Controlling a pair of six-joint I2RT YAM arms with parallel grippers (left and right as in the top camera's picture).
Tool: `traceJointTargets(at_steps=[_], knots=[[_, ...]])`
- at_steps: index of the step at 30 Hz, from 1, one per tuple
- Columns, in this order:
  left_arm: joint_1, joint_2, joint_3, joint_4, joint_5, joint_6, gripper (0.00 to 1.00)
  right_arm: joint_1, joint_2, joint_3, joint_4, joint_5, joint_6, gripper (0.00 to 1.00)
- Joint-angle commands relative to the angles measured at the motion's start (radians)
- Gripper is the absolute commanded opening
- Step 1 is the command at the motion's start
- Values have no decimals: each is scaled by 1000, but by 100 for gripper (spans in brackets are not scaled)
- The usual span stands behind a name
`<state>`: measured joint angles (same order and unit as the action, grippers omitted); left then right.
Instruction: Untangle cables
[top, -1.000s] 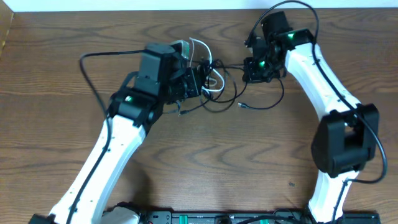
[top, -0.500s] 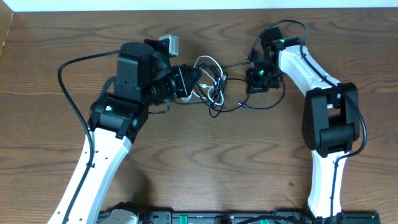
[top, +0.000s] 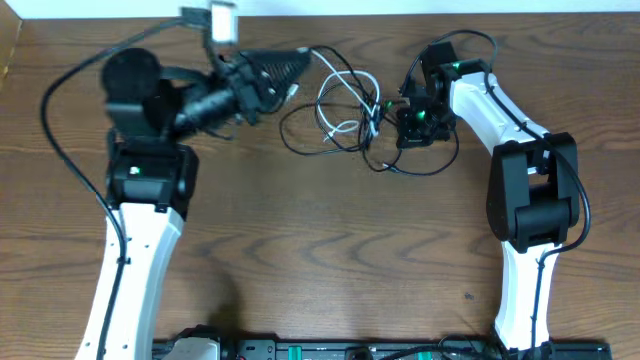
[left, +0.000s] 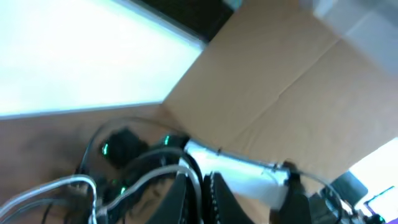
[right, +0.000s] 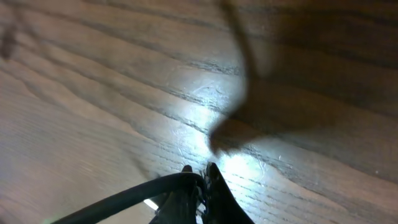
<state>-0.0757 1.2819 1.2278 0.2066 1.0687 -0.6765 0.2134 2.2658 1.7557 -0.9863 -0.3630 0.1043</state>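
Several thin black cables (top: 330, 152) and a white cable (top: 322, 100) lie in a loose tangle on the wooden table (top: 330, 250) between my two arms. My left gripper (top: 303, 56) is raised at the tangle's upper left and is shut on the white cable that trails down to the heap. In the left wrist view that white cable (left: 200, 177) runs between the shut jaws (left: 203, 186). My right gripper (top: 408, 130) sits low at the tangle's right edge. It (right: 202, 175) is shut on a black cable (right: 124, 198).
A thick black cord (top: 60, 100) loops off my left arm toward the table's left side. A dark equipment bar (top: 330, 350) runs along the front edge. A cardboard panel (left: 298, 81) shows behind the right arm in the left wrist view.
My left arm has swung up and to the left with its white cable, pulling the tangle wider and looser. The right arm folded in early, and its gripper came down toward the table.
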Motion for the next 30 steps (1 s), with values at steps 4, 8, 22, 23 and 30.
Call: traceJointTargets(at_steps=[4, 8, 22, 23, 30], knots=[[79, -14, 20, -42, 49, -54, 7, -4, 7, -4, -1, 13, 14, 3], [76, -5, 20, -360, -17, 140, 7, -3, 6, -4, -14, -33, -31, 30], [-52, 97, 20, -900, -479, 336, 8, -3, -5, -3, -29, -66, -58, 65], [-64, 122, 20, -916, -479, 336, 8, -3, -17, -3, -26, -65, -58, 64], [-156, 203, 20, -926, -479, 336, 15, -16, -146, -3, 56, -62, -61, 72]])
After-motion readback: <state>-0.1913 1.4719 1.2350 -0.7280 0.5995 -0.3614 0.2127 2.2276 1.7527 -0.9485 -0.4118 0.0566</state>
